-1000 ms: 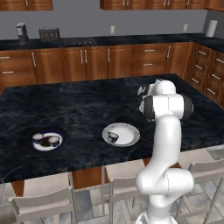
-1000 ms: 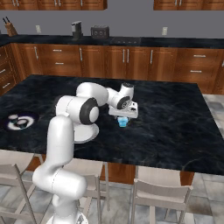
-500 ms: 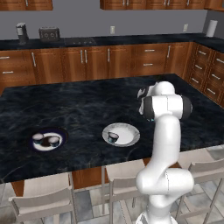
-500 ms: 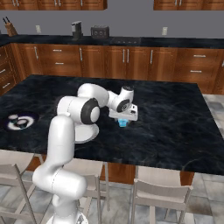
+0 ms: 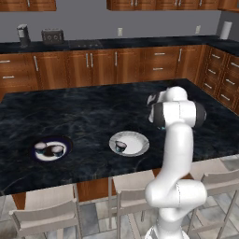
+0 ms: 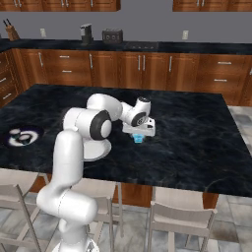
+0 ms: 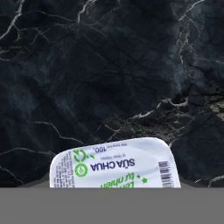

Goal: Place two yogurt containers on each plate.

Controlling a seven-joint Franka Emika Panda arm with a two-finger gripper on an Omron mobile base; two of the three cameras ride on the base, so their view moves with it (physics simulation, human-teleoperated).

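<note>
Left base view – dark-rimmed plate [image 5: 52, 150]: on the black marble surface [image 5: 93, 112], near left; two round yogurt tubs [image 5: 50, 149] sit on it side by side.
Left base view – pale plate [image 5: 130, 143]: near the middle of the near edge; one round tub [image 5: 121, 146] rests on its left part.
Left base view – arm: rises at the right and bends over the surface right of the pale plate; the end effector is hidden behind it.
Right base view – end effector [image 6: 139, 136]: low over the surface, right of the pale plate [image 6: 98, 151], directly above the light blue tub [image 6: 138, 139].
Right base view – light blue tub: stands on the surface, well apart from both plates; the fingers are at its sides, but contact is too small to tell.
Right base view – dark-rimmed plate [image 6: 22, 137]: far left, tubs on it.
Hand view – light blue tub [image 7: 115, 166]: white printed lid at the bottom, upright on the marble.
Hand view – end effector state: cannot tell whether it is closed on the tub.
</note>
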